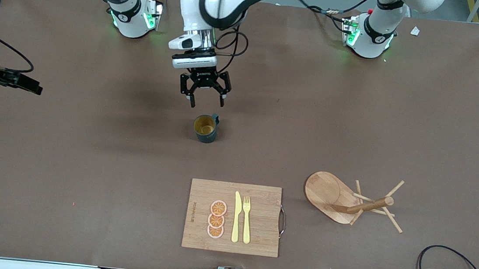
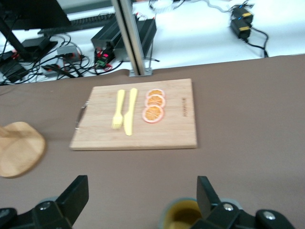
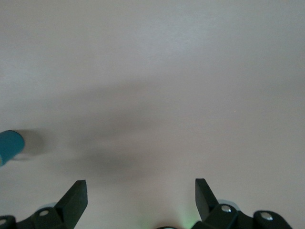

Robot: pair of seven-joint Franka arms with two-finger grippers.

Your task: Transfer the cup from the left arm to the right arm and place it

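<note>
Take the cutting board (image 1: 233, 217) as your landmark: it lies close to the table (image 1: 86, 172) edge nearest the front camera, carrying three orange slices (image 1: 217, 219), a yellow knife (image 1: 236, 217) and a yellow fork (image 1: 246, 218). Beside it, toward the left arm's end, a wooden mug tree (image 1: 349, 201) stands upright. Farther from the camera than the board, with bare table between, the cup (image 1: 206, 127) stands upright (yellow inside showing). Your left gripper (image 1: 204, 100) hangs over the table just beside the cup, fingers spread wide, empty. Your right gripper (image 3: 140, 198) waits at the right arm's end, well apart from the board, fingers also wide.
</note>
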